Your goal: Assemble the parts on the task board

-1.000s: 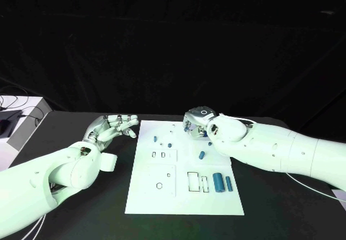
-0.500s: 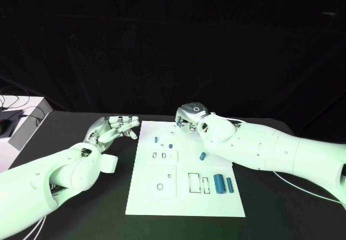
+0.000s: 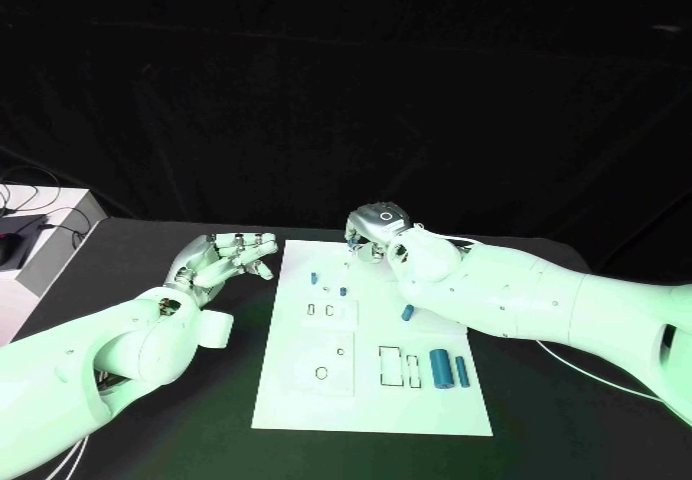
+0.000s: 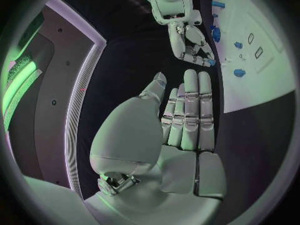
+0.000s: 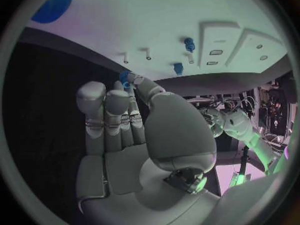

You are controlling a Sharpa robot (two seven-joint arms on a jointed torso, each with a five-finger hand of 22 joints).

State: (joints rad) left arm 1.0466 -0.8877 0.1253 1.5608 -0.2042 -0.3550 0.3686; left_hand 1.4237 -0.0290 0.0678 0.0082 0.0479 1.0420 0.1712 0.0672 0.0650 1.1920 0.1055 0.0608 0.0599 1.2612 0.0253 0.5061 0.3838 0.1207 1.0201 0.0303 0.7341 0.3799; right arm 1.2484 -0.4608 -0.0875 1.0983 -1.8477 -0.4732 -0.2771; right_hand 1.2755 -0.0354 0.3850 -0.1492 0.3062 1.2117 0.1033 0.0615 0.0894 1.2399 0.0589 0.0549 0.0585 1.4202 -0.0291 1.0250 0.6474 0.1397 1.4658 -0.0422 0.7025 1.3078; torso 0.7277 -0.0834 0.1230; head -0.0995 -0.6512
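The white task board lies mid-table. On it are two small blue parts near the far left, one slanted blue part in the middle, and two longer blue parts at the near right. My right hand hovers at the board's far edge and pinches a small blue part between thumb and fingertip. Off the board's far left corner, my left hand is held up over the black table with nothing in it; its fingers are stretched out.
Empty slots and a rectangular recess mark the board. A white box with cables stands at the table's left edge. A thin cable runs beside my right arm.
My right hand has moved left along the board's far edge, still pinching the small blue part. The left hand has barely shifted.
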